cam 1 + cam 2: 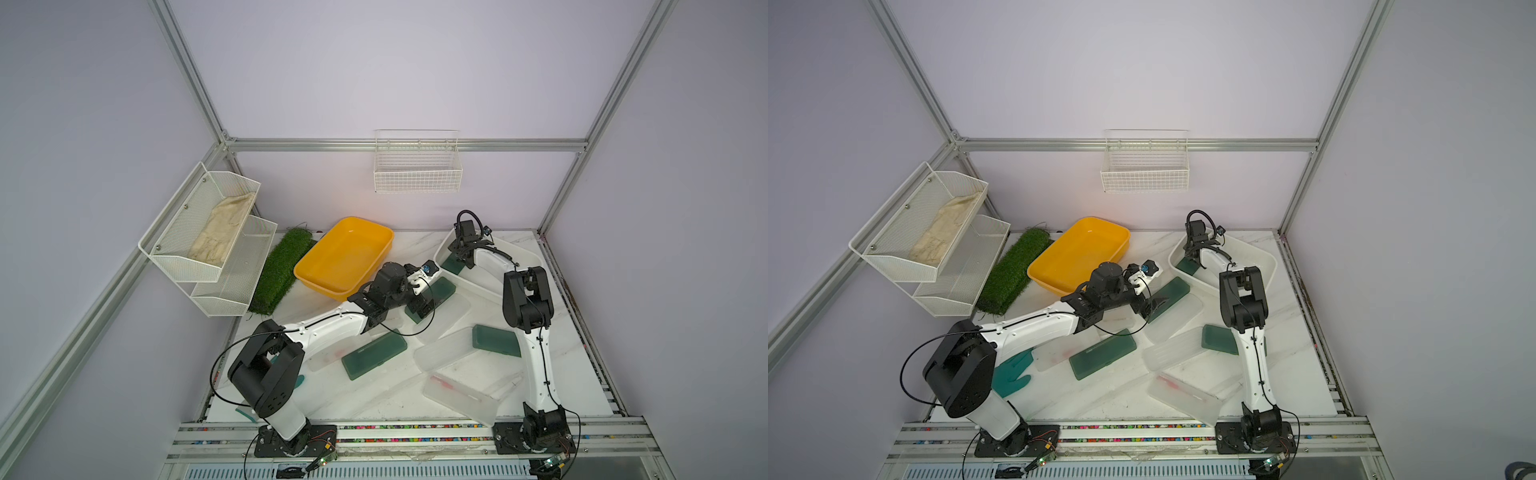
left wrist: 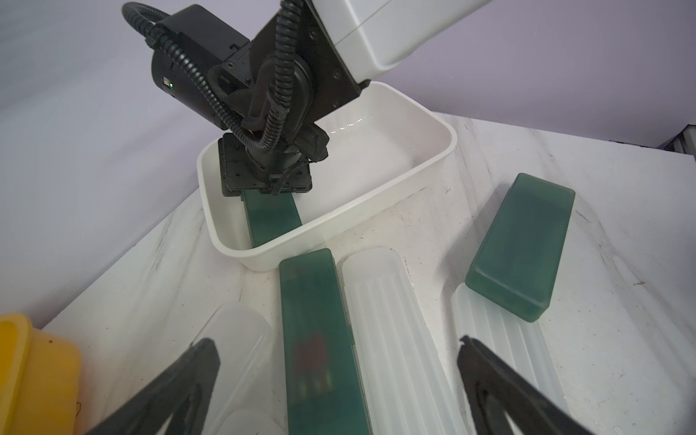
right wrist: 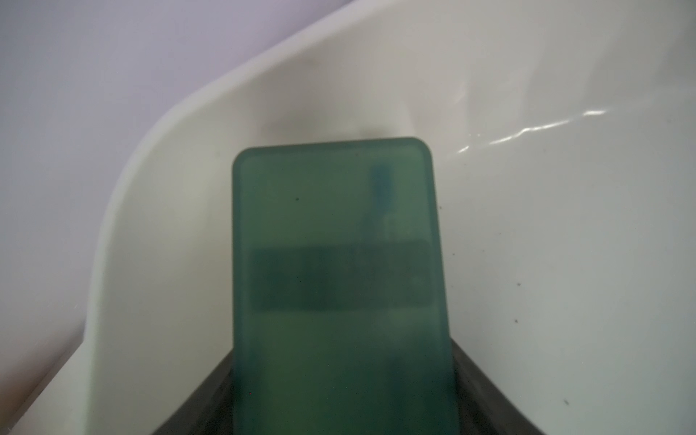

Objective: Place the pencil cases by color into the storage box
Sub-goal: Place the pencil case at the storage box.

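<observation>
The left gripper hangs with its fingers spread wide and nothing between them. Directly under it the first green pencil case lies flat on the desk. A ribbed clear pencil case lies against one of its long sides, and a smooth clear pencil case lies just beside the other. Farther out to that gripper's side, the second green pencil case rests partly on top of another clear pencil case.

Just beyond the fingertips stands the white storage box, with the first green case's end close to its wall. Inside the box, the right gripper pinches the third green pencil case by its long edges. That case's far end, ahead of the fingers, sits near the box's curved corner.

In a top view, the fourth green pencil case lies behind the left gripper, beside its arm. A yellow tub stands on that gripper's other side from the box.
</observation>
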Controlling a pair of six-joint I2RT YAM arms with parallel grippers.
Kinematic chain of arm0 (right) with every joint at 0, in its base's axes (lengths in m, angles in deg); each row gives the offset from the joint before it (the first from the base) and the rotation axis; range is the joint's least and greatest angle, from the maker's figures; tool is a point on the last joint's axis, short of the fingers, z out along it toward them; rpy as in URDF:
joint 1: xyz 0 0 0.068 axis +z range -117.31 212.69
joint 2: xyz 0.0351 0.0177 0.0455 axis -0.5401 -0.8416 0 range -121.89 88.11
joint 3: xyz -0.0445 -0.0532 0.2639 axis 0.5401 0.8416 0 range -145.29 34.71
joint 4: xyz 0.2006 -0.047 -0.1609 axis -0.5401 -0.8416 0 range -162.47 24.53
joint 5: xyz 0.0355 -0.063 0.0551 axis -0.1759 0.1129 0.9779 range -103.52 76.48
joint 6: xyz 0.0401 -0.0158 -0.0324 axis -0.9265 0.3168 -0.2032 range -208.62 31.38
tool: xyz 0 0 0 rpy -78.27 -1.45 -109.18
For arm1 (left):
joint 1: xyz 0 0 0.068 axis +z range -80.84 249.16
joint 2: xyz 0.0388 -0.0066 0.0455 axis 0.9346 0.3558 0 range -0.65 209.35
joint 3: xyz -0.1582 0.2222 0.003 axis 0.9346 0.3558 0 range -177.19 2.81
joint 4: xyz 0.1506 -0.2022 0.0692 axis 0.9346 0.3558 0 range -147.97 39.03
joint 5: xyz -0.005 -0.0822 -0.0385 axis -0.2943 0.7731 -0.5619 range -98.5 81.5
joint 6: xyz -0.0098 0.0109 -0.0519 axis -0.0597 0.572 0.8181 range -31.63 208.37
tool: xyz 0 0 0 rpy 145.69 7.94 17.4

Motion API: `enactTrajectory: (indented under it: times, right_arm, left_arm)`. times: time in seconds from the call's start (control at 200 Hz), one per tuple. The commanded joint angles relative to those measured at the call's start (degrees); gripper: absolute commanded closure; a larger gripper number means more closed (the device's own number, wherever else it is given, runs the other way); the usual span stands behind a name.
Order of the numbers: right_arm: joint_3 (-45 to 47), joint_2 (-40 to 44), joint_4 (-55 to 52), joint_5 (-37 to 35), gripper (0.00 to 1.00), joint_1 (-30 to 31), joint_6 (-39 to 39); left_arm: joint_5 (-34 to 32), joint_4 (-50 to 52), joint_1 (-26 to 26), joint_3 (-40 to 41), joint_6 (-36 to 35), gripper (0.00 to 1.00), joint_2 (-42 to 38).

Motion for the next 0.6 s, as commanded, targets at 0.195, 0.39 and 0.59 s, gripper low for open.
enactTrajectory:
  times: [0.195,0.39,0.59]
  right_arm:
    - [-3.5,-2.9,-4.2,3.0,0.14,0.2,2.2]
    - [-6.8,-2.9,-5.6,5.0,0.03,0.1,3.1]
    - [-6.0,2.3,-5.0,6.3,0.03,-0.8,6.2]
  left_arm:
    - [-5.5,3.4,0.8,-2.3,3.9,0.0,-3.9]
    - [-7.1,9.5,1.7,-5.4,7.8,0.0,-6.6]
    - [-8.1,14.3,2.9,-5.2,14.3,0.0,-10.1]
